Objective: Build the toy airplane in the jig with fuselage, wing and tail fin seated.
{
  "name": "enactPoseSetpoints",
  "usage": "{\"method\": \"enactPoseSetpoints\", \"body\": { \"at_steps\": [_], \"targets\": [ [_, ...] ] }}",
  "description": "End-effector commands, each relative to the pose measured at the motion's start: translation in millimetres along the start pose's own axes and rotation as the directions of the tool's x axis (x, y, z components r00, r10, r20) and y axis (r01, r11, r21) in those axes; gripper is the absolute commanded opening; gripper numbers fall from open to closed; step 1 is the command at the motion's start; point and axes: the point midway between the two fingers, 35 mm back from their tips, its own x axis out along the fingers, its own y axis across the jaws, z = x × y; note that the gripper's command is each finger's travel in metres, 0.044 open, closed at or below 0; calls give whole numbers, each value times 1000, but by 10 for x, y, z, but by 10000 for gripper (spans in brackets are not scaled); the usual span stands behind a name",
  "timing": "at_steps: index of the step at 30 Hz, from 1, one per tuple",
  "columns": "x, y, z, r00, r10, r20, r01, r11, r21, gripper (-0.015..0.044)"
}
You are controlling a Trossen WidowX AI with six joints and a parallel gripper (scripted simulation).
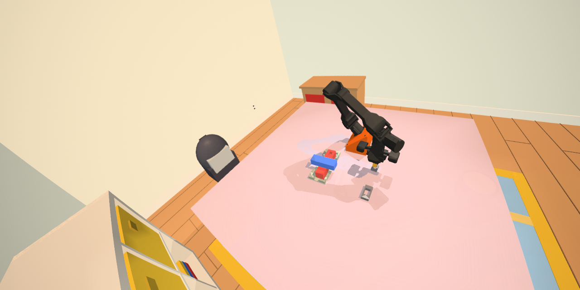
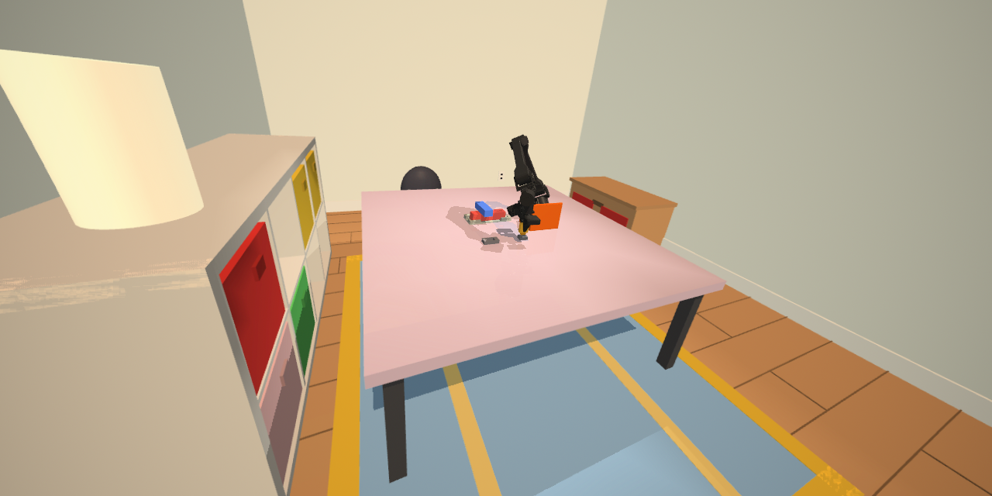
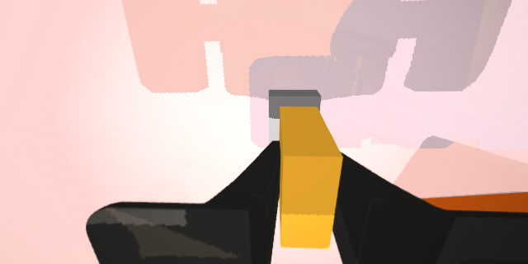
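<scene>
The yellow tail fin (image 1: 374,165) (image 2: 522,229) (image 3: 310,186) is upright between the fingers of my gripper (image 1: 375,161) (image 2: 523,223) (image 3: 297,149), which is shut on it. The fin is at or just above a small grey stand (image 1: 374,169) (image 2: 522,237) (image 3: 292,106); whether its tab is clear of the stand is hidden. The red fuselage (image 1: 321,173) (image 2: 498,214) lies in the pale cradle (image 1: 311,177) (image 2: 477,222), left of my gripper. The blue wing (image 1: 323,162) (image 2: 483,209) lies across the top of the fuselage. Its tab is hidden.
An empty grey stand (image 1: 368,186) (image 2: 490,240) with an opening lies on the pink table (image 1: 324,239) (image 2: 485,298), in front of the fin's stand. The orange arm base (image 1: 355,147) (image 2: 547,217) is close behind my gripper. Arm shadows fall around the cradle.
</scene>
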Motion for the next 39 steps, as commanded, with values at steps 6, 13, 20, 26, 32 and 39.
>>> {"method": "enactPoseSetpoints", "body": {
  "at_steps": [6,13,20,26,32,39],
  "targets": [
    [-278,54,41,1000,14,3,-14,1000,6,0],
    [-491,61,46,1000,16,2,-16,1000,5,0],
    [-708,52,38,1000,17,1,-17,1000,4,0],
    [-896,32,23,1000,17,0,-17,1000,3,0],
    [-1085,1,-1,1000,16,-1,-16,1000,3,0],
    [-1131,-42,18,1000,19,-2,-19,1000,-2,0]
  ]
}}
